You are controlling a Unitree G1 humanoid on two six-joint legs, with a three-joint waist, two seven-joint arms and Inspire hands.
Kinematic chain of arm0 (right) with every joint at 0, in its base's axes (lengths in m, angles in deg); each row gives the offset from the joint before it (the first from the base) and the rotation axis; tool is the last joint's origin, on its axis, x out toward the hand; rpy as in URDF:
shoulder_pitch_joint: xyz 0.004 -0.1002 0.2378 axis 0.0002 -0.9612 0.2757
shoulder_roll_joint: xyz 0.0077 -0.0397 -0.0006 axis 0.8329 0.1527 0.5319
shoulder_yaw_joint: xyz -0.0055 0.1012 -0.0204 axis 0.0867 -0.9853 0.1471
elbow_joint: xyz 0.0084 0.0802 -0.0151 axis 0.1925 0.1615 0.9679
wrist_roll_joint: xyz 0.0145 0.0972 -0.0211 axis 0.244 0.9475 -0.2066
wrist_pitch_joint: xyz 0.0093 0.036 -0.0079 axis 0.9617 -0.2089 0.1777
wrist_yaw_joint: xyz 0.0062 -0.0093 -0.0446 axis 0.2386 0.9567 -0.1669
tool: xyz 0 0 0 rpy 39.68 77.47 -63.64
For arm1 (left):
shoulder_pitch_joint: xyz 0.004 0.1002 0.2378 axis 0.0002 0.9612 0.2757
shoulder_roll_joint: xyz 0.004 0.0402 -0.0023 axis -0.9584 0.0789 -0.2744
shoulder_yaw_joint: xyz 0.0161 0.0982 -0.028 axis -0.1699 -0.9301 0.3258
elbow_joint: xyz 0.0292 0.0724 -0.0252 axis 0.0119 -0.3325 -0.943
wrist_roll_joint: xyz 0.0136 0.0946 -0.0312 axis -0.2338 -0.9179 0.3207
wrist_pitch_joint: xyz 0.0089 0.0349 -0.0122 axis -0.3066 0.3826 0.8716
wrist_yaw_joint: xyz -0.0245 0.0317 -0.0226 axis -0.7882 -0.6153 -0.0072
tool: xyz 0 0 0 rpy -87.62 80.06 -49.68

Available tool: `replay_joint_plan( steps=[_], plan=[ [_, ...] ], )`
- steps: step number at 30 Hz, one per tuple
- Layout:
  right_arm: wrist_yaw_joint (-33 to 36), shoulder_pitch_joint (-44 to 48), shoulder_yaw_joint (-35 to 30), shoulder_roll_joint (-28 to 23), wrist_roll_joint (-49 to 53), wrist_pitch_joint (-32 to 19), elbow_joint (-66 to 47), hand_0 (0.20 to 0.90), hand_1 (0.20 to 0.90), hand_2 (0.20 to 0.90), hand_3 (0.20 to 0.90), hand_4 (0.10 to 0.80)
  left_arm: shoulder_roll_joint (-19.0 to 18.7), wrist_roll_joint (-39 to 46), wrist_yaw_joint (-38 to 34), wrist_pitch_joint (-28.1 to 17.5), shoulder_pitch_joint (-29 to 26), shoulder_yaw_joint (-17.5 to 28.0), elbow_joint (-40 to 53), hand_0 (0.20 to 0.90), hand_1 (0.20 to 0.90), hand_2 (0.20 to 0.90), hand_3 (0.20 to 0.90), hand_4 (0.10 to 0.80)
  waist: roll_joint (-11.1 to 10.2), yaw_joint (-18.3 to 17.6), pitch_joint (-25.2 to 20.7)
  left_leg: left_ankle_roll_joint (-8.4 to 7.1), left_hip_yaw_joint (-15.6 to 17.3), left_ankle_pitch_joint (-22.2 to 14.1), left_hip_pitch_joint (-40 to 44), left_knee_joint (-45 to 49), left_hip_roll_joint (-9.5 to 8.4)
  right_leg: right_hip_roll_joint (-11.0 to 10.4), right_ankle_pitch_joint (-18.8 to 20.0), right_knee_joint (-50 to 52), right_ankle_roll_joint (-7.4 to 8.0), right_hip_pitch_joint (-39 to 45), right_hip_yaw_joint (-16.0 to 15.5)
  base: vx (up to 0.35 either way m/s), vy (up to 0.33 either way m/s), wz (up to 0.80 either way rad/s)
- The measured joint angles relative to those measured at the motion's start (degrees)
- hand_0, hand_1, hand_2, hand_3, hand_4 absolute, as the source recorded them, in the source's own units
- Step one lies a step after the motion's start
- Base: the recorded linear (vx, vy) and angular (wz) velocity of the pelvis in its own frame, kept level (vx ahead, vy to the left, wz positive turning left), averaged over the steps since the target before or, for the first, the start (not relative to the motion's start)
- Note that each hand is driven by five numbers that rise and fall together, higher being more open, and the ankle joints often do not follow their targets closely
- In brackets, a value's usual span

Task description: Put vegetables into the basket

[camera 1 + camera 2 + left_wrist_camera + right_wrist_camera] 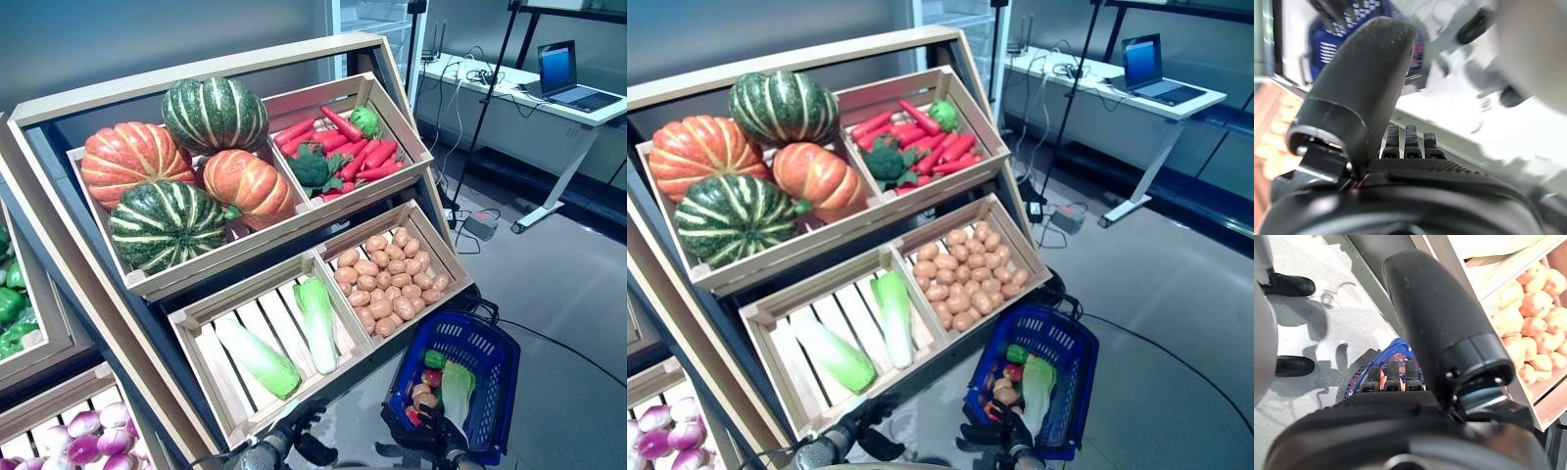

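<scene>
The blue plastic basket [485, 364] stands on the floor at the lower right, in front of the stand. In it lie a pale green cabbage [456, 390], a small green pepper [435, 359], a red vegetable [431, 378] and some potatoes [421, 393]. My right hand [425, 433] is open and empty at the basket's near rim; in the right wrist view its fingers [1396, 374] point straight over the basket [1397, 348]. My left hand [310, 443] is open and empty, low in front of the stand's lower left crate, with its thumb [1359, 88] raised.
The slanted wooden stand [294, 257] with its crates rises to the left of and behind the basket. The potato crate [392, 279] is the one nearest the basket. A white desk with a laptop [573, 83] and a black stand leg [490, 98] are at the back right.
</scene>
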Motion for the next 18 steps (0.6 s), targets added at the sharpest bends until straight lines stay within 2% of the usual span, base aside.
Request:
replay_joint_plan(
  steps=[2,5,7,10,13,18],
  plan=[
    [1.2,-0.9,0.0,-0.4,0.0,1.8,-3.1,0.9,0.9,0.9,0.9,0.8,-3.3,0.1,-1.1,-0.3,0.6,0.5,9.8,0.9,0.9,0.9,0.9,0.8,0.0,0.0,0.3,-0.07,0.0,0.0,0.0,0.0,-0.01,0.0,0.0,0.0,0.02,0.0,0.0,0.0,0.0,0.0],
    [1.7,-1.3,-0.4,-0.8,-0.1,2.8,-4.3,0.9,0.9,0.9,0.9,0.8,-6.4,0.7,-3.9,-2.7,-0.3,5.8,20.7,0.9,0.9,0.9,0.9,0.8,0.4,0.0,0.6,-0.12,0.0,0.1,-0.1,0.0,-0.13,-0.1,0.1,0.0,0.23,0.1,0.0,0.012,0.009,0.0],
    [1.8,-1.5,-0.4,-1.2,-0.3,2.9,-4.3,0.9,0.9,0.9,0.9,0.8,-7.5,0.7,-5.2,-4.5,-1.3,7.7,22.6,0.9,0.9,0.9,0.9,0.8,0.8,0.0,0.9,-0.14,-0.1,0.1,-0.1,0.0,-0.18,-0.2,0.1,0.0,0.3,0.1,0.0,0.04,0.028,0.01],
    [1.8,-1.8,-0.5,-2.0,-2.2,3.2,-4.5,0.9,0.9,0.9,0.9,0.8,-7.6,1.3,-6.1,-5.0,-1.7,11.4,24.1,0.9,0.9,0.9,0.9,0.8,1.6,0.0,1.4,-0.12,-0.1,0.1,-0.1,0.0,-0.24,-0.2,0.1,0.0,0.39,0.1,-0.1,0.06,0.034,0.01],
    [1.9,-2.4,-1.9,-2.0,-2.3,3.2,-5.1,0.9,0.9,0.9,0.9,0.8,-7.7,2.4,-7.3,-5.0,-1.6,12.5,24.1,0.9,0.9,0.9,0.9,0.8,1.9,0.0,1.8,-0.15,-0.2,0.0,-0.1,0.0,-0.22,-0.2,0.0,0.0,0.4,0.1,-0.1,0.065,0.026,0.02],
    [1.9,-3.1,-2.2,-2.3,-2.8,3.7,-6.3,0.9,0.9,0.9,0.9,0.8,-9.3,-9.1,-14.0,-3.7,-2.0,12.3,24.1,0.9,0.9,0.9,0.9,0.8,2.2,-0.2,2.0,-0.18,-0.1,0.0,-0.1,0.0,-0.24,-0.2,-0.1,0.0,0.42,0.0,-0.1,0.089,0.06,0.0]
  ],
)
